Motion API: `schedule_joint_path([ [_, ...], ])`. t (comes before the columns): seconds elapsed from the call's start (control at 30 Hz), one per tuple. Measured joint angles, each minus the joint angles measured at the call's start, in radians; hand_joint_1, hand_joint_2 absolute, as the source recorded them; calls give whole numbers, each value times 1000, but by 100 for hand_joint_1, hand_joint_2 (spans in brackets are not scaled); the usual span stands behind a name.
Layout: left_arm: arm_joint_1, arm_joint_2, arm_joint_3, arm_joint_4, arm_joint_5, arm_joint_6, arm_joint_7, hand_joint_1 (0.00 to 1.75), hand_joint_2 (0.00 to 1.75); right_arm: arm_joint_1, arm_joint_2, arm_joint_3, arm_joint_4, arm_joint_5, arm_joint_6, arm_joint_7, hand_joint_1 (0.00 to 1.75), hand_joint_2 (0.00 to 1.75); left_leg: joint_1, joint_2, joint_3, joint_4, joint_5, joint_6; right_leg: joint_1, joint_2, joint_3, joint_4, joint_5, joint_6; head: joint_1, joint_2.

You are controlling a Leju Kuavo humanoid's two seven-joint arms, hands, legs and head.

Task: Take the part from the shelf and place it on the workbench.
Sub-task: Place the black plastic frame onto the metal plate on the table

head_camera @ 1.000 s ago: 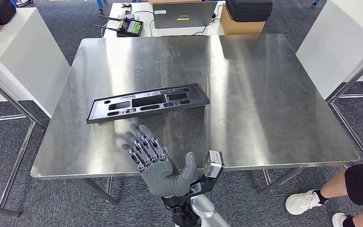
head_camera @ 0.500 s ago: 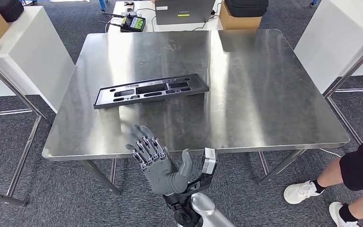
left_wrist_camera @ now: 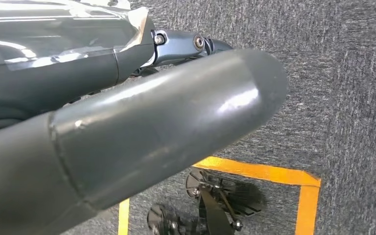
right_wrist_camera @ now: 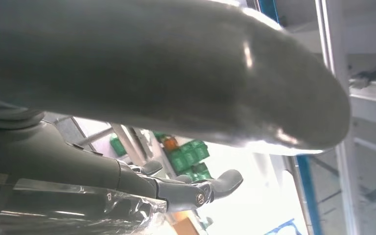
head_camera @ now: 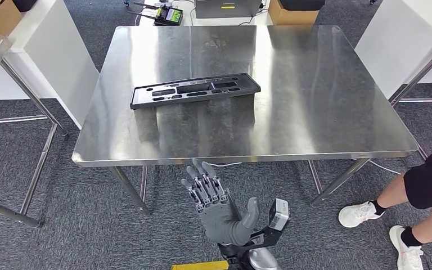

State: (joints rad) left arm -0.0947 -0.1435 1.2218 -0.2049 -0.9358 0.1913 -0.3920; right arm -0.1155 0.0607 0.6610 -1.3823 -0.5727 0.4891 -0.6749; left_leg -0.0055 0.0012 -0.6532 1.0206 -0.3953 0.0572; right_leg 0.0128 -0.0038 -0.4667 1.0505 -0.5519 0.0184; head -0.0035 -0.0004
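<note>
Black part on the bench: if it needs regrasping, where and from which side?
Probably the long near edge of the black part, approached from the robot's side. It lies flat on the workbench, so only its thin rim and cutouts offer purchase; mid-length should keep it balanced.

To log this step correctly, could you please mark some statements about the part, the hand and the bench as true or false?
1. The black part lies flat on the steel workbench. True.
2. The right hand holds the part. False: it holds nothing, with its fingers spread, on the near side of the bench's near edge.
3. A person in white shoes stands off the bench's right near corner. True.
4. The part hangs over the bench's edge. False: it lies wholly on the top, in its left half, clear of every edge.
</note>
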Motion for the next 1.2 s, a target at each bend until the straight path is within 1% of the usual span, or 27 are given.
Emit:
schedule_joint_path([
  [0.03,0,1,-1,0,-3,-5,-4,0,0,14,0,-22,-13,10,12,1,0,0,-1,2,-3,-1,10,-4,5,0,33,-55,-4,-7,-1,0],
  [0.07,0,3,-2,0,-6,-9,-8,0,0,27,1,-40,-23,18,21,0,0,0,-1,4,-5,-2,19,-9,9,0,47,-86,-8,-12,-2,0],
  [0.13,3,8,-3,0,-12,-16,-16,0,0,63,1,-76,-42,34,38,-5,0,0,2,6,-9,-3,29,-20,4,-2,38,-96,4,-20,-2,0],
  [0.17,6,11,-5,0,-15,-19,-19,0,0,82,1,-93,-51,42,45,-8,0,0,4,4,-14,7,12,-26,-1,-4,31,-97,14,-25,-3,0],
  [0.2,9,13,-8,0,-17,-21,-21,0,0,100,2,-109,-59,48,52,-10,0,0,7,1,-21,29,-23,-33,-6,-6,23,-100,26,-33,-6,0],
  [0.23,11,15,-12,0,-20,-23,-22,0,0,114,3,-122,-65,51,56,-11,0,0,11,-1,-30,69,-76,-40,-10,-7,12,-100,38,-39,-8,0],
  [0.3,13,16,-17,0,-23,-24,-23,0,0,133,3,-142,-74,54,60,-12,0,0,19,-2,-46,189,-177,-56,-9,-9,-13,-99,61,-45,-14,0],
  [0.33,13,16,-19,0,-23,-24,-23,0,0,140,3,-150,-77,55,61,-12,0,0,23,-2,-49,245,-194,-63,-10,-10,-27,-96,72,-43,-14,0],
  [0.37,13,17,-20,0,-24,-24,-23,0,0,146,3,-156,-79,55,62,-12,0,0,28,-2,-42,280,-183,-69,-11,-11,-42,-92,83,-40,-14,0],
  [0.4,13,17,-20,0,-24,-24,-23,0,0,150,3,-160,-81,56,63,-12,0,0,33,-1,-26,287,-155,-74,-13,-12,-56,-85,91,-36,-14,0],
  [0.43,13,18,-21,0,-25,-24,-23,0,0,153,3,-165,-84,56,64,-12,0,0,40,-1,13,252,-123,-79,-16,-12,-74,-75,98,-31,-15,0],
  [0.47,13,18,-22,0,-25,-24,-23,0,0,154,3,-169,-88,56,65,-12,0,0,45,-2,61,192,-111,-85,-18,-12,-91,-62,102,-26,-15,0],
  [0.5,12,18,-23,0,-25,-25,-23,0,0,155,4,-172,-92,56,65,-12,0,0,46,-4,110,123,-116,-86,-18,-12,-105,-49,105,-21,-15,0],
  [0.53,12,18,-24,0,-25,-25,-24,0,0,155,4,-176,-96,56,66,-12,0,0,45,-6,149,61,-130,-85,-17,-12,-117,-38,110,-14,-14,0],
  [0.57,11,18,-25,0,-25,-25,-24,0,0,156,4,-178,-100,56,66,-12,0,0,41,-9,166,27,-147,-79,-15,-13,-126,-32,116,-5,-14,0],
  [0.67,11,19,-26,0,-26,-25,-25,0,0,161,4,-183,-105,56,67,-12,0,0,31,-6,148,7,-138,-43,-13,-11,-145,-25,130,21,-10,0],
  [0.73,12,19,-27,0,-27,-25,-25,0,0,164,3,-187,-106,57,67,-12,0,0,29,0,118,2,-113,-14,-16,-6,-171,21,77,17,-6,0],
  [0.8,12,21,-27,-1,-29,-26,-25,0,0,167,3,-194,-106,62,67,-12,0,0,25,3,88,2,-89,-1,-20,-3,-199,125,-16,4,0,0],
  [0.83,12,22,-27,-1,-30,-28,-25,0,0,169,3,-199,-107,66,67,-12,0,0,23,5,71,3,-76,0,-21,-2,-206,181,-45,4,1,0],
  [0.87,12,22,-27,-1,-31,-30,-26,0,0,172,3,-204,-108,70,67,-12,0,0,22,6,54,3,-61,-1,-22,-2,-204,227,-53,10,1,0],
  [0.93,12,23,-29,0,-35,-33,-26,0,0,182,3,-213,-112,77,66,-11,0,0,21,8,19,5,-32,-5,-23,-1,-163,240,-13,35,2,0],
  [0.97,12,23,-29,0,-37,-34,-26,0,0,186,3,-217,-115,80,66,-10,0,0,21,8,4,5,-17,-9,-23,-1,-118,197,12,45,2,0],
  [1.0,12,23,-31,0,-38,-35,-27,0,0,189,3,-221,-119,82,65,-10,0,0,20,8,-9,6,-4,-13,-23,0,-62,127,20,47,2,0],
  [1.07,12,23,-34,0,-40,-35,-28,0,0,195,4,-229,-126,89,58,-9,0,0,18,9,-25,6,21,-25,-17,2,37,-25,-6,33,2,0],
  [1.1,12,23,-36,0,-41,-35,-28,0,0,198,4,-233,-127,95,47,-9,0,0,17,9,-27,3,33,-31,-13,4,59,-70,-23,23,2,0],
  [1.17,14,23,-39,0,-44,-35,-30,0,0,207,6,-247,-128,114,5,-6,0,0,20,9,-32,-3,51,-42,-13,4,56,-93,-23,2,2,0],
  [1.2,15,24,-41,0,-46,-35,-31,0,0,212,6,-256,-127,126,-24,-3,0,0,22,7,-37,2,37,-47,-16,3,47,-92,-13,-10,1,0],
])
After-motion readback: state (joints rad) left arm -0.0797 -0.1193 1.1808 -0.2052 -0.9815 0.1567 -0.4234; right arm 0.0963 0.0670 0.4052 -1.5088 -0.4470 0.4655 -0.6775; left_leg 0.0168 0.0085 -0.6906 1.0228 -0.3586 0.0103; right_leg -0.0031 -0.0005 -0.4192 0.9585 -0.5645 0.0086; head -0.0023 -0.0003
